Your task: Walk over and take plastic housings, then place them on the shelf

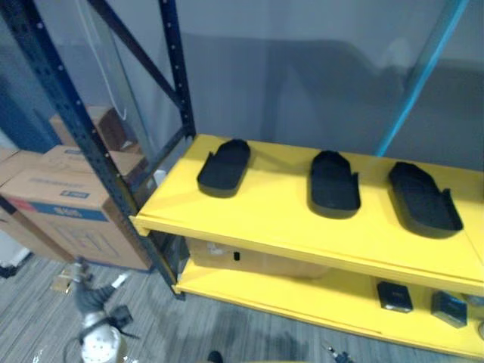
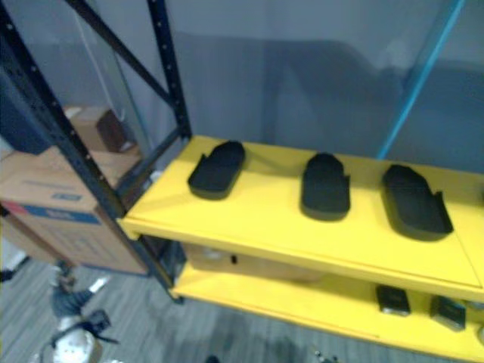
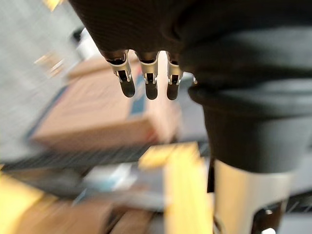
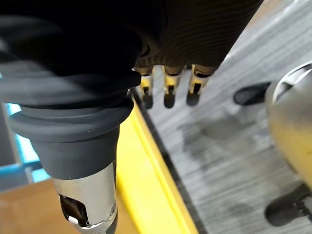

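Head views: left housing, middle housing and right housing lie flat and apart on the yellow shelf, likely spaced for stability.

Left wrist view: your left hand hangs straight-fingered and empty, with a cardboard box beyond.

Right wrist view: your right hand is likewise loose and empty, near a yellow edge.

I place everything from the middle housing on the yellow shelf. Bare board lies on either side of it, up to the left housing and the right housing, and a wide bare strip runs in front of it to the shelf's edge. The air above it is open to the grey wall. Well left of it, the rear blue upright, slanted brace and front blue upright close the shelf's end, with cardboard boxes on the floor beyond.
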